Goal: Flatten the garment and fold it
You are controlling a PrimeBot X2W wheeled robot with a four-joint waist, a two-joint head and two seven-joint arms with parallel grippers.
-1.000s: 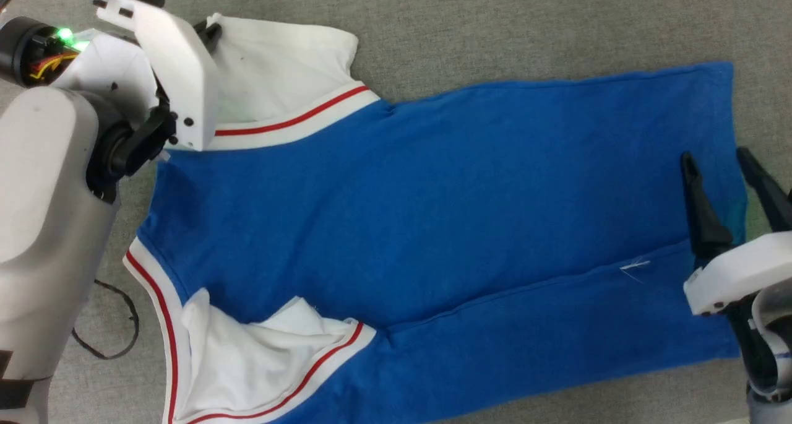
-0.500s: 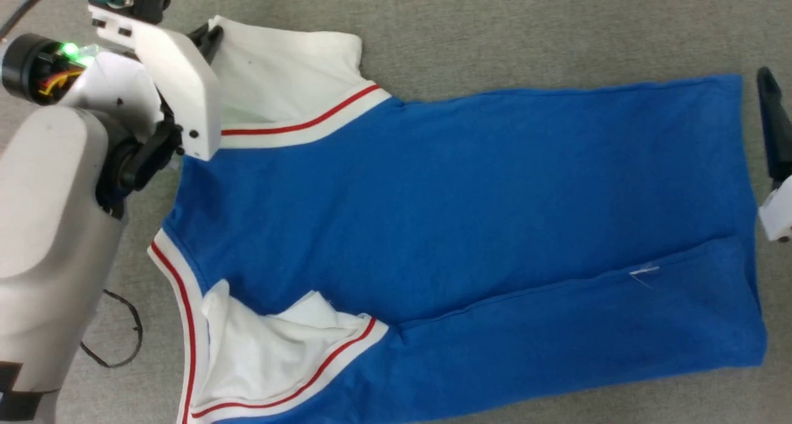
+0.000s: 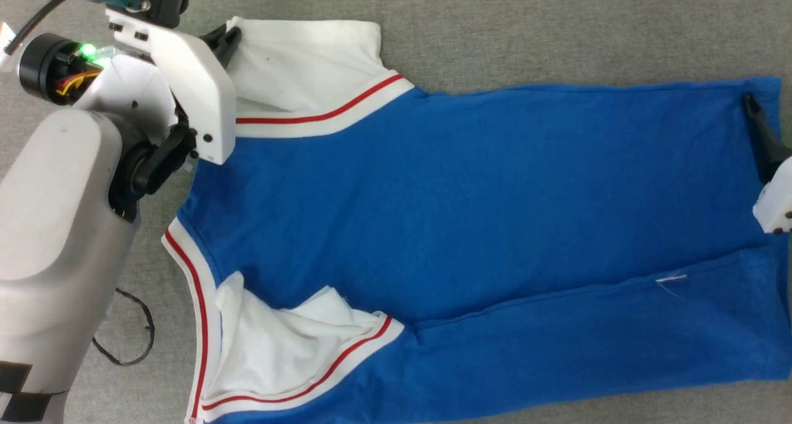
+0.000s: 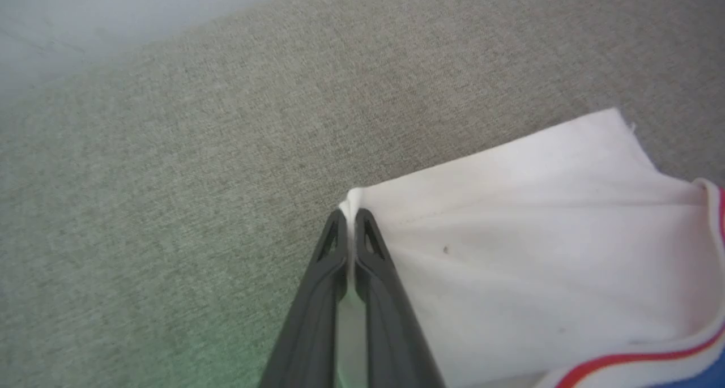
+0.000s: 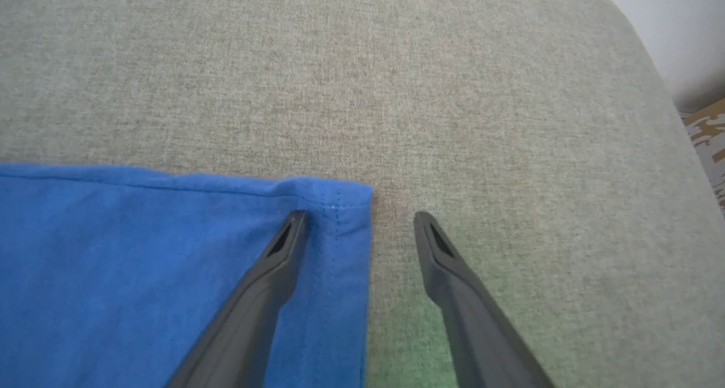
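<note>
A: Where was the T-shirt?
B: Spread flat on the grey fabric surface, across most of the head view, with the neck at the left of the frame and the hem at the right. The blue body lay fairly smooth, with its lower side folded in across the lower right.
A: And the sleeves?
B: The upper sleeve was stretched toward the top left. The lower sleeve was bunched up at the bottom left, beside the red-striped collar band.
A: What about the left gripper?
B: Its two dark fingers were pressed together on the outer corner of the upper sleeve. A thin fold of white cloth showed pinched between the tips, mid-frame in the left wrist view.
A: The right gripper?
B: Jaws wide apart, holding nothing. In the right wrist view it straddled the shirt's edge at the hem corner — one finger over blue cloth, the other over bare grey surface. Whether the tips touched anything, I couldn't tell.
A: Anything else?
B: A thin black cable looped on the surface at the lower left.
</note>
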